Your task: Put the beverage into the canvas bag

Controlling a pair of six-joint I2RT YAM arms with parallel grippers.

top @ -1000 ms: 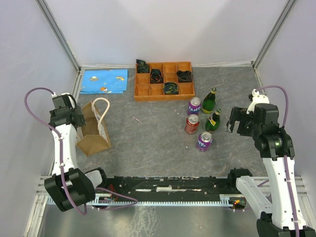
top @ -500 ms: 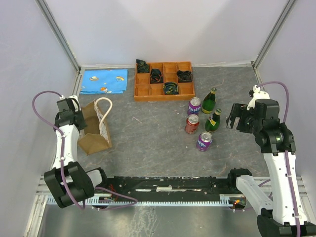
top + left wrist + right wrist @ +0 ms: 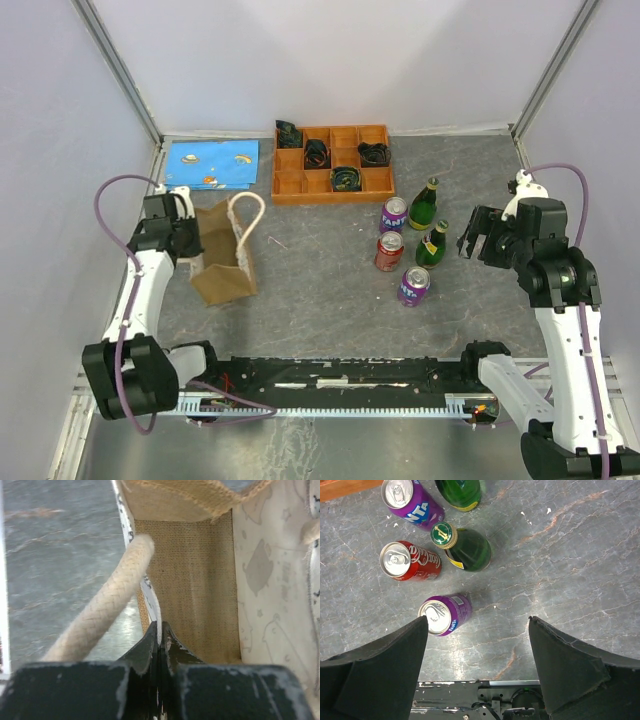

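Observation:
The canvas bag stands upright on the table's left side, one cream rope handle looped above it. My left gripper is shut on the bag's left rim. In the left wrist view the fingertips pinch the bag wall with the rope handle beside them. Several beverages stand at the right: a purple can nearest, a red can, another purple can and two green bottles. My right gripper hangs open just right of them, holding nothing; the purple can shows by its left finger.
A wooden compartment tray with black cables sits at the back centre. A blue printed sheet lies at the back left. White walls close in on both sides, and a metal rail runs along the near edge.
My left gripper has shut on the bag's rim and pulled the bag to the right, toward the table's middle. The right gripper has shifted only slightly and stays open.

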